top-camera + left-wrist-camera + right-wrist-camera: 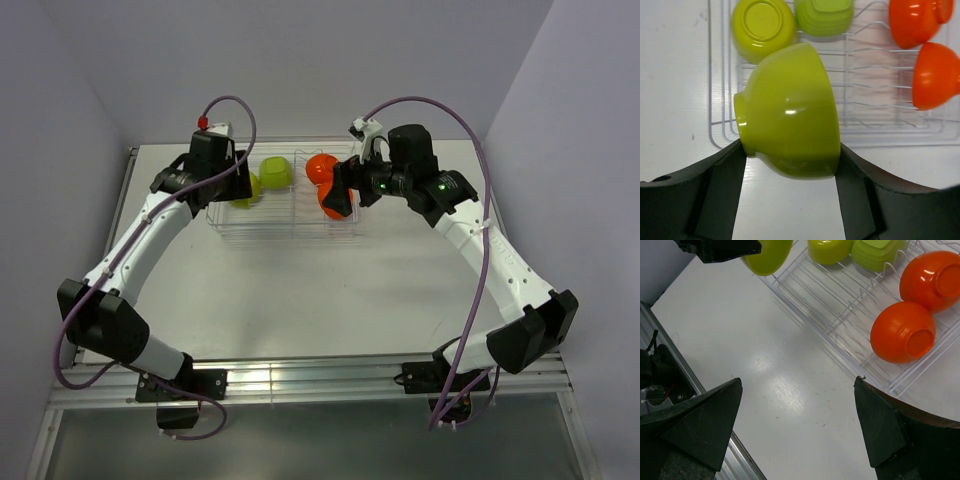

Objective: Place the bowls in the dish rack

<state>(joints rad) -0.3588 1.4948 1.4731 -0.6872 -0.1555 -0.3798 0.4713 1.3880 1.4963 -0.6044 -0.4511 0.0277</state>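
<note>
My left gripper (790, 160) is shut on a lime-green bowl (790, 115), held on its side over the near left corner of the wire dish rack (875, 100). In the top view this gripper (235, 180) and bowl (250, 190) are at the rack's (270, 225) left end. Two more green bowls (762, 27) (823, 15) and two orange bowls (915, 20) (936, 75) stand in the rack. My right gripper (797, 390) is open and empty above the table in front of the rack (840, 315), near the orange bowls (902, 332) (932, 280). In the top view it (340, 190) partly hides them.
The rack sits at the back middle of the white table (300, 290). A metal rail (330, 375) runs along the near edge by the arm bases. Purple cables (480, 200) loop over both arms. Walls close in at left, right and back.
</note>
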